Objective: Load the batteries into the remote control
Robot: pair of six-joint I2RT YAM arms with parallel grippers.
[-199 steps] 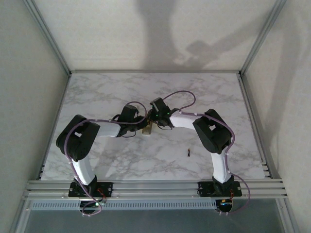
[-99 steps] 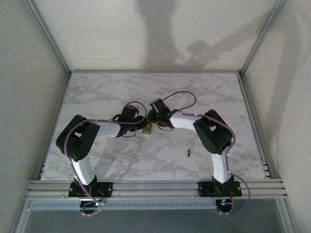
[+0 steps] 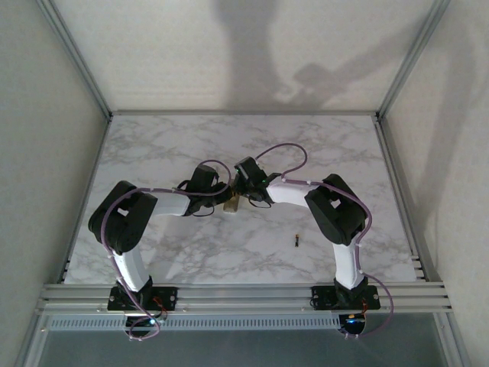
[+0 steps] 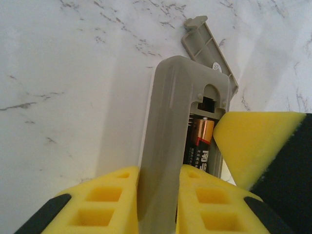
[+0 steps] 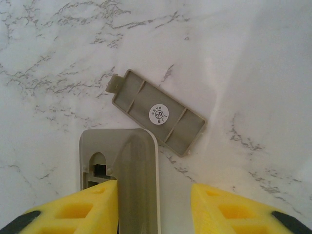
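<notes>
Pinches remote control, tan back up, between left gripper fingers. One battery in the open bay, second yellow pad just beside. Beyond, loose cover on marble.

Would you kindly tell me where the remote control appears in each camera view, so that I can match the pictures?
Top external: remote control, just left of picture centre.
Left wrist: remote control, lower centre, tan back showing.
Right wrist: remote control, lower left.
Shared landmark: the loose battery cover, lying just beyond its far end in both wrist views.

Lab: alu-frame enclosure, marble-look table
</notes>
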